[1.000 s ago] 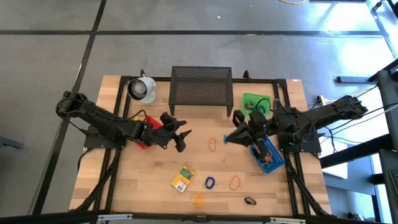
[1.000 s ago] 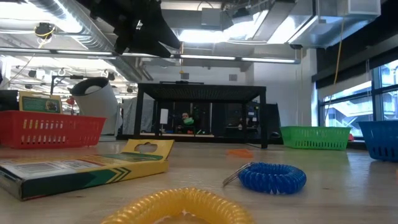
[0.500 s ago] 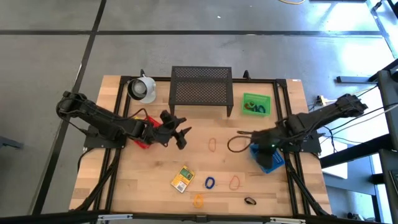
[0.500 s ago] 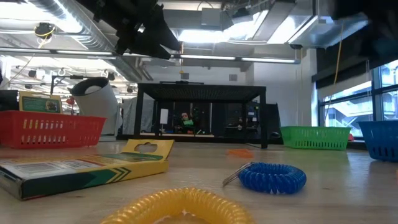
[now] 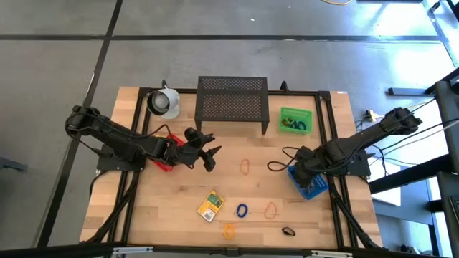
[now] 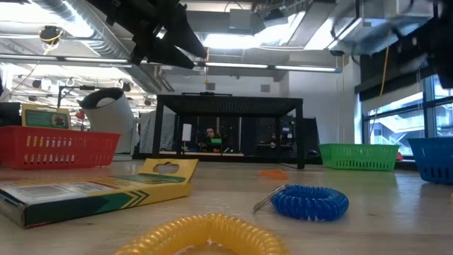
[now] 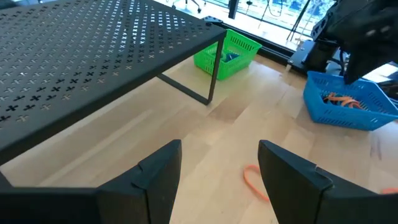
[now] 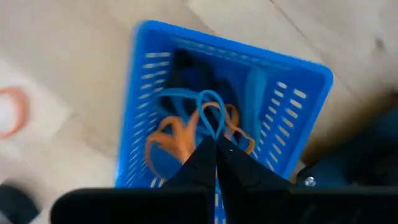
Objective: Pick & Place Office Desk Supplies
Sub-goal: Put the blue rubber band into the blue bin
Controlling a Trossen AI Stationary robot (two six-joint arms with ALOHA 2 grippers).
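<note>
Fingers on my right arm (image 8: pixel 216 148) are pressed together over the blue bin (image 8: pixel 298 93), gripping a thin blue loop (image 8: pixel 211 118). My left fingers (image 7: pixel 217 171) stand apart above the desk (image 7: pixel 249 118), beside an orange loop (image 7: pixel 254 182).

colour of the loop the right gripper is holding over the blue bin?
Blue loop, pinched in the right gripper; right wrist view shows it best.
</note>
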